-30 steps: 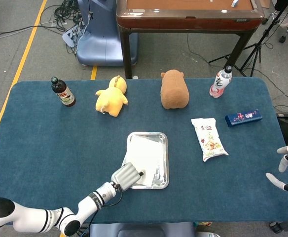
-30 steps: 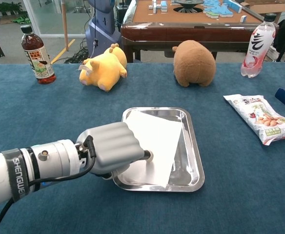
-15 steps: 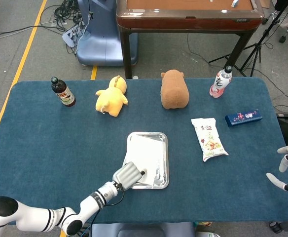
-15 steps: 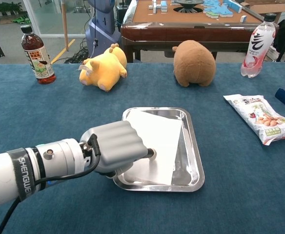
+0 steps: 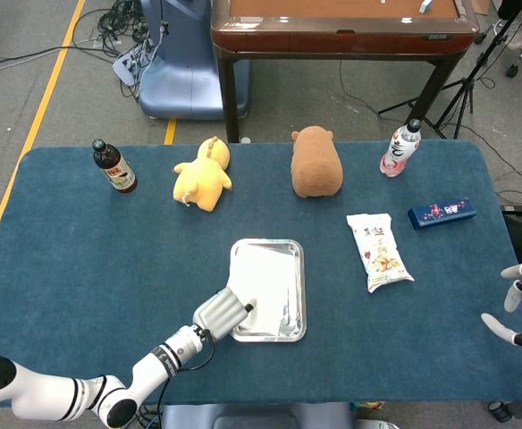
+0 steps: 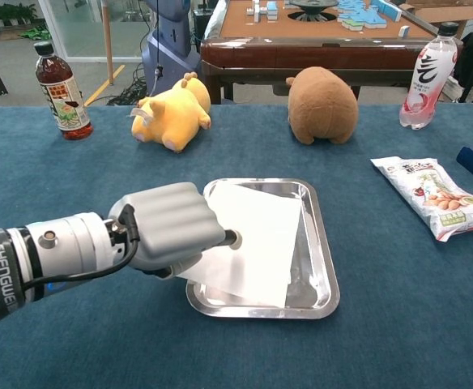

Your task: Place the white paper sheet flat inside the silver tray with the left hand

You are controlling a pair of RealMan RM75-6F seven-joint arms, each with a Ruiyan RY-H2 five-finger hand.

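While your left hand (image 6: 168, 227) pinches sheet's (image 6: 257, 235) near-left edge, fingers curled, sheet lies mostly in tray (image 6: 321, 243), long axis along tray's, that corner overhanging left rim. Right hand (image 5: 520, 304) well apart, open, idle.

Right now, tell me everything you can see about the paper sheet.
The paper is a plain white sheet, unprinted as far as it shows, lying skewed in the silver tray rather than squared to it. Most of it rests inside, but its near left corner sticks out over the tray's left rim, so it is not fully flat yet. The left hand holds that left edge, fingers curled, a fingertip on the sheet. Nothing else touches it.
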